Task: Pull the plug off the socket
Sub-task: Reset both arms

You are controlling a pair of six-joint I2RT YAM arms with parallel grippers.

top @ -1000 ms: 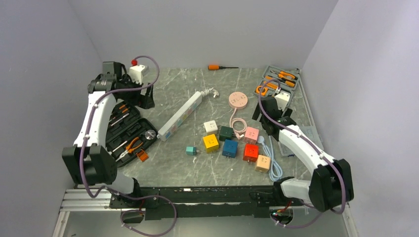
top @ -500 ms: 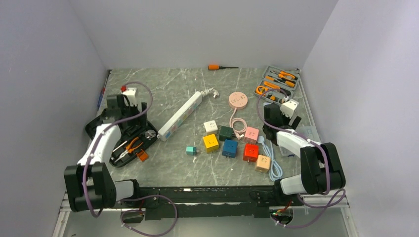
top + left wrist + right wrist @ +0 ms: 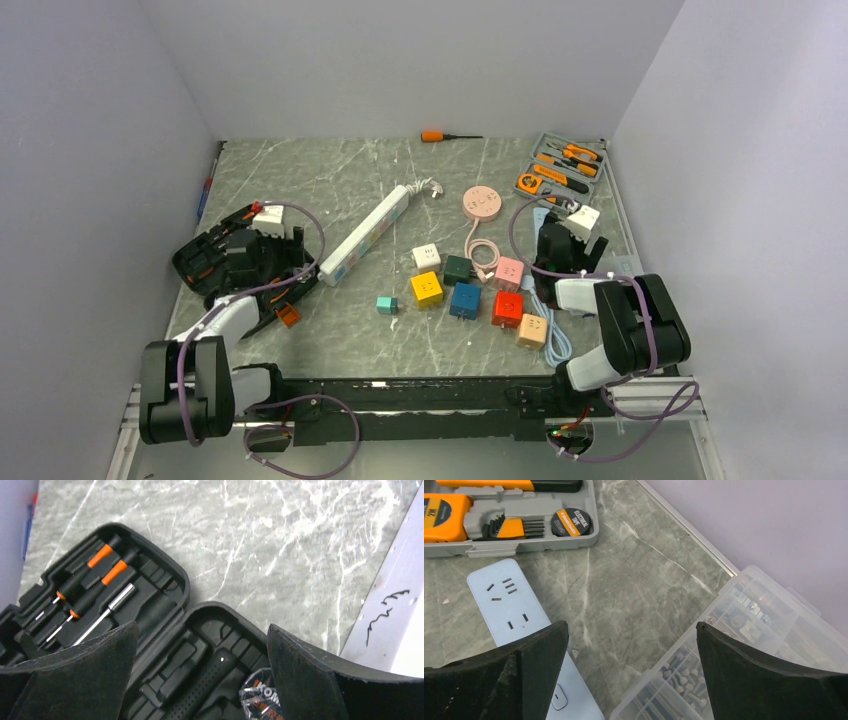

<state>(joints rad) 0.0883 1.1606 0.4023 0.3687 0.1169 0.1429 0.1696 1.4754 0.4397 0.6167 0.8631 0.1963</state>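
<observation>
A long white socket strip [image 3: 365,235] lies at an angle in the middle of the table. A round pink socket [image 3: 481,202] sits to its right, and its cable runs to a pink cube plug [image 3: 509,272]. White [image 3: 426,257], yellow [image 3: 426,288], blue [image 3: 465,299] and red [image 3: 507,308] cube plugs lie loose nearby. A pale blue socket strip [image 3: 509,605] lies under my right gripper [image 3: 631,625], which is open and holds nothing. My left gripper [image 3: 202,630] is open over the black tool case [image 3: 150,630]. I cannot tell which plug sits in a socket.
The black tool case [image 3: 215,250] is at the left and a grey tool case [image 3: 560,170] at the far right. A clear box of screws [image 3: 749,645] is by the right wall. An orange screwdriver [image 3: 435,135] lies at the back edge. Walls close in on three sides.
Both arms have folded back and down toward their bases. The left shifted slightly toward the front over the black case, and the right is still just in front of the grey case. Both grippers stay open.
</observation>
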